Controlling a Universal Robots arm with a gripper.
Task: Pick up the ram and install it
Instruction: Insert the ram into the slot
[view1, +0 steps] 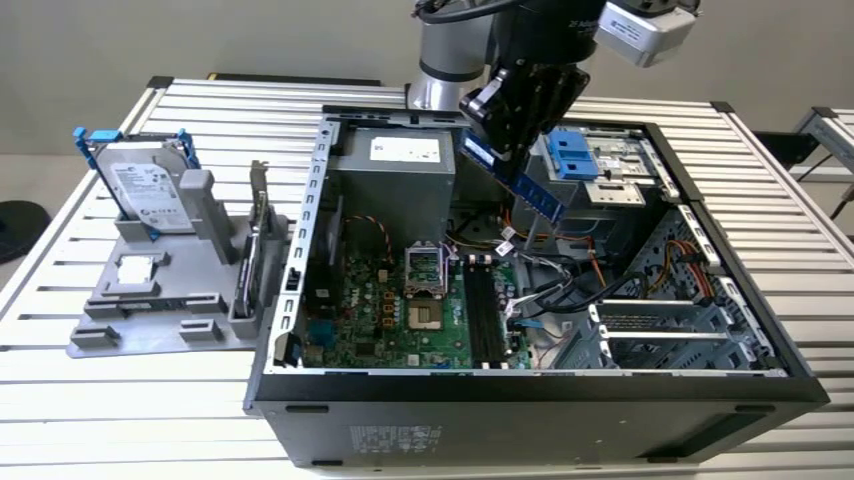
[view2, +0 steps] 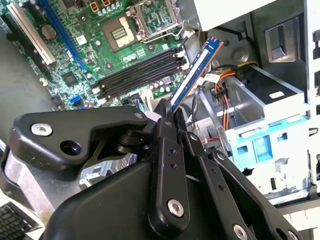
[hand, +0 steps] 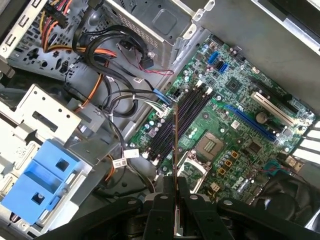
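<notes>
On the slatted metal table (view1: 107, 420), over the open computer case (view1: 534, 395), the gripper (view1: 497, 140) clamps the ram (view1: 527, 185), tilted in mid-air above the cables (view1: 561, 290); I'd square its edge parallel to the black memory slots (view1: 483, 320) before any pressing.

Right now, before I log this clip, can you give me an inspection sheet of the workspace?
Surface: slatted metal table, carrying an open computer case lying on its side.
Job's things: ram held tilted in the air above the case interior, not seated; the memory slots on the motherboard look empty.
Clutter: hard drive in a blue frame standing in a grey holder at the exterior view's left; a bracketed card beside it.
Hand: hand shut on the ram near its middle.
Cables: orange and black leads loose inside the case, beside the slots.
Surroundings: another slatted table at the exterior view's right.
</notes>
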